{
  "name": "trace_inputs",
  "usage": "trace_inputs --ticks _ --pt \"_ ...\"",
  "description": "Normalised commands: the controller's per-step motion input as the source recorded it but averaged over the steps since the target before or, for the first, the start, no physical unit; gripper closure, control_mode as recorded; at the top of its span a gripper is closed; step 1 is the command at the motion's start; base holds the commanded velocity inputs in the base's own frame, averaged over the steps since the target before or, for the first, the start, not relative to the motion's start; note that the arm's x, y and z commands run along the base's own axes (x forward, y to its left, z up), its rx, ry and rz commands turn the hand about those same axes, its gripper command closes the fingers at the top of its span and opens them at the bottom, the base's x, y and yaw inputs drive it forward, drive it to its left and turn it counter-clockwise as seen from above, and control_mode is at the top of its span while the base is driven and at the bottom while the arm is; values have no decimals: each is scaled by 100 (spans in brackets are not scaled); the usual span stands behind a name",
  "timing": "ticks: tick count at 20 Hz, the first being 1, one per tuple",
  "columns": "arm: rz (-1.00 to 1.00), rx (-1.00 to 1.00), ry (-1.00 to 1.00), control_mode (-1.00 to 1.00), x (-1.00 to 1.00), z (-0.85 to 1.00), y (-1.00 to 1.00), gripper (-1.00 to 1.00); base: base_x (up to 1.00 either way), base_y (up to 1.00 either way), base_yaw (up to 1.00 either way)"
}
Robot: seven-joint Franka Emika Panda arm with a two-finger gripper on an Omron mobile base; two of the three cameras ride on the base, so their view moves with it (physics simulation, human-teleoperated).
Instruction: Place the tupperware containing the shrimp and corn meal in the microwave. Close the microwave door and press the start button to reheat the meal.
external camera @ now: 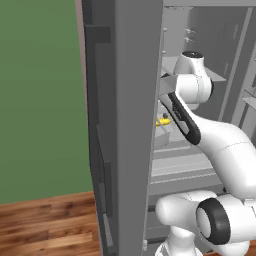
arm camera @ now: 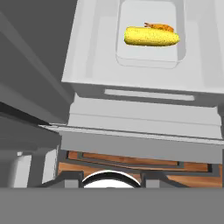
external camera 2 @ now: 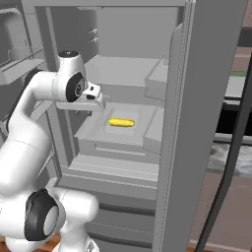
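Observation:
The tupperware (arm camera: 148, 59) is a shallow white tray lying on a grey shelf inside an open tall grey cabinet. In it lies the yellow corn (arm camera: 152, 36) with the small orange shrimp (arm camera: 159, 27) just behind it. The right base view shows the corn (external camera 2: 121, 122) in the tupperware (external camera 2: 123, 131). My gripper (external camera 2: 98, 104) hangs just left of and above the tray, apart from it. Its fingers are too small to make out. A sliver of the corn (external camera: 162, 121) peeks past the cabinet door. The microwave and its door are out of view.
A tall grey open door (external camera: 125, 125) stands at the arm's left, another door panel (external camera 2: 206, 123) at its right. Shelves (external camera 2: 123, 66) sit above the tray and a drawer front (arm camera: 140, 118) below. Wooden floor (external camera: 45, 225) lies lower left. A dark slanted bar (external camera 2: 231, 162) crosses the far right.

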Motion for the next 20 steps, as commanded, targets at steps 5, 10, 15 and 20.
trace_inputs --ticks 5,10,15,20 --pt "-5 1 -17 -100 -23 -16 -9 -100 0 0 0" --pt "-19 6 -33 -100 -29 -34 -32 -100 0 0 0" --pt "-31 10 -19 -100 -2 -39 -28 -100 0 0 0" --pt "-27 20 -3 -100 4 -31 -27 -100 0 0 0"
